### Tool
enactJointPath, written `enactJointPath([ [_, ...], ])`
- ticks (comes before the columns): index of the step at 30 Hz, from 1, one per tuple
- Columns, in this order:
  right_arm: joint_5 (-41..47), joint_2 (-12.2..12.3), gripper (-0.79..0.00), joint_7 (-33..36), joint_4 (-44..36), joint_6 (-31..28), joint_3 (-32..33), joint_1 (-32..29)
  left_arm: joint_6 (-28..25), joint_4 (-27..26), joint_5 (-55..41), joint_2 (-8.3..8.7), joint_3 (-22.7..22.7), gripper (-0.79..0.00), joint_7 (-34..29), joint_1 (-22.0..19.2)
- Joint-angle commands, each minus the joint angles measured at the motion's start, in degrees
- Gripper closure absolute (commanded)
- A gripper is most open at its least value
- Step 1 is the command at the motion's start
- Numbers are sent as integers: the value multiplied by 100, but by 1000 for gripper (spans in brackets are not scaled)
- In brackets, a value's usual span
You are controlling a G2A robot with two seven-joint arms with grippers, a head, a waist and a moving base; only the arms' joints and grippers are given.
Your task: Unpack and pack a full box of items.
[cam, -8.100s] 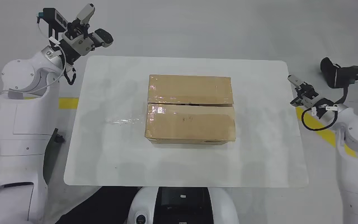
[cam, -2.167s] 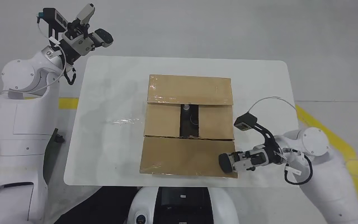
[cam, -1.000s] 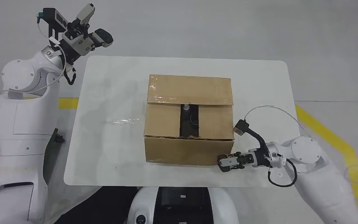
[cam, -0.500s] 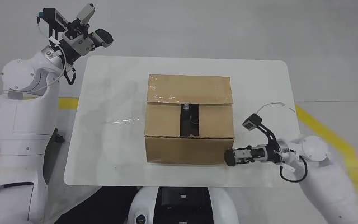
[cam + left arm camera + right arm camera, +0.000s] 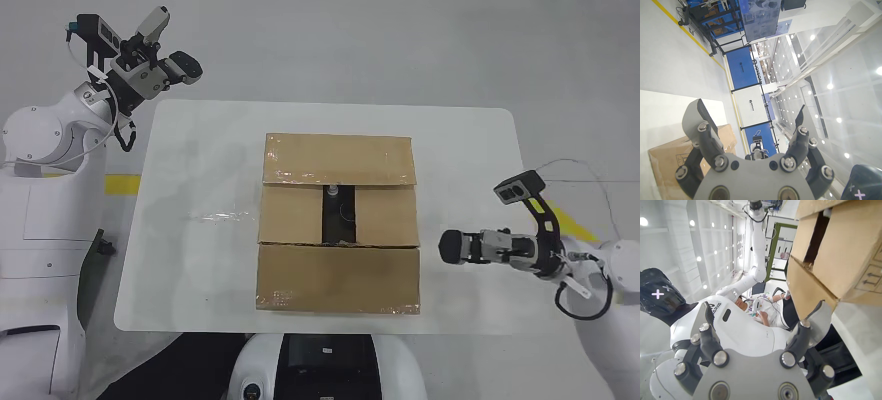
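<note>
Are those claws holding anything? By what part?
Nothing is held. The left gripper and the right gripper are open and empty, the right one beside the box, apart from it.

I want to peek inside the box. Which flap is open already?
The long flap nearest the robot, folded outward. The far long flap and two short inner flaps lie over the top.
</note>
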Motion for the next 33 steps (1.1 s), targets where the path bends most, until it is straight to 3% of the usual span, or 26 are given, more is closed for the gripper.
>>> enactJointPath([
  [1,-117,9,-785,-128,25,-37,126,-11,0,0,0,0,0,-785,0,0],
  [13,-692,72,-785,-608,234,-80,726,92,0,0,0,0,0,-785,0,0],
  [33,-711,66,-785,-811,397,21,703,153,0,0,0,0,0,-785,0,0],
])
